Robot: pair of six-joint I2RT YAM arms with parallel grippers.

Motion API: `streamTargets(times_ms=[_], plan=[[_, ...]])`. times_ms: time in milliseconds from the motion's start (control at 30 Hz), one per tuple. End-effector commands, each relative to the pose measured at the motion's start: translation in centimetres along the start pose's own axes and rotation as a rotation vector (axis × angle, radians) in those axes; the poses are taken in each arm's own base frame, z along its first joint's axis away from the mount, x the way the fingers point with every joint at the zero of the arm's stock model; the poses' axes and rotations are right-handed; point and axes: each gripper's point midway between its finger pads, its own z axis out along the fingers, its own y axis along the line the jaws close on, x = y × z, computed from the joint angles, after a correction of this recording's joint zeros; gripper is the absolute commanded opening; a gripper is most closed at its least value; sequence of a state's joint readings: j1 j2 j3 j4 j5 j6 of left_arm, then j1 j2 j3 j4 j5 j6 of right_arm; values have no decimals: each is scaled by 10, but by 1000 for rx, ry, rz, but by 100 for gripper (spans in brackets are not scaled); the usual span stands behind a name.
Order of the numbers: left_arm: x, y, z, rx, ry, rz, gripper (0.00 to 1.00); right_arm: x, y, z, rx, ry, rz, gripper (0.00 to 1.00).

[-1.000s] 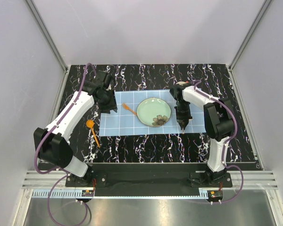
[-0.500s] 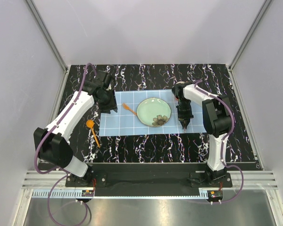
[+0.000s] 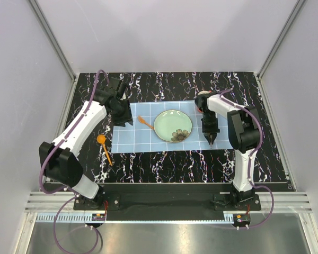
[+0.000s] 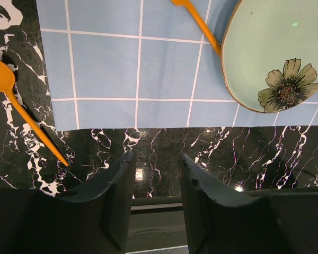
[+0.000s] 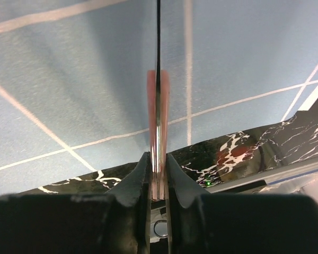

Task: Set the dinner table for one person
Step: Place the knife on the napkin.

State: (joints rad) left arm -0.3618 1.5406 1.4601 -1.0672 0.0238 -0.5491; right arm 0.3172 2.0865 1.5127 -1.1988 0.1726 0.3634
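While right fingers (image 5: 139, 180) pinch a thin utensil (image 5: 157, 132), left fingers (image 4: 119, 196) spread, dinner table (image 4: 164, 143) beneath

A light blue mat (image 3: 143, 138) with a white grid is laid out flat, pretty much centred. A pale green plate (image 3: 173, 126) with a dark flower print is set on it, about in the middle. An orange fork (image 3: 144, 122) is laid slanted on the mat just left of the plate. An orange spoon (image 3: 102, 142) is left off the mat, on the counter (image 3: 175, 84) near its left edge. A thin utensil (image 5: 157, 106) with a reddish handle is seen edge-on over the mat's near edge; which kind can't be told.
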Motion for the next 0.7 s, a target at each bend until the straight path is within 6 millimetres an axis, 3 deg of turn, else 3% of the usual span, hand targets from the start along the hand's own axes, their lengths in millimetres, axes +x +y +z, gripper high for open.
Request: streamTargets(times_ms=[0,167,233,500,667], plan=[[-11,-13,-9,49,-30,14,41,0,-18,6,58,18,79,17],[-12,-14,-10,51,-34,20,41,2,-21,9,78,31,89,22],[-12,-13,-11,49,-35,23,41,2,-19,9,66,29,90,29],[-10,-10,-11,42,-36,26,41,1,-15,9,46,26,85,29],[-10,-10,-10,40,-33,26,41,-2,-27,10,113,-4,107,29]])
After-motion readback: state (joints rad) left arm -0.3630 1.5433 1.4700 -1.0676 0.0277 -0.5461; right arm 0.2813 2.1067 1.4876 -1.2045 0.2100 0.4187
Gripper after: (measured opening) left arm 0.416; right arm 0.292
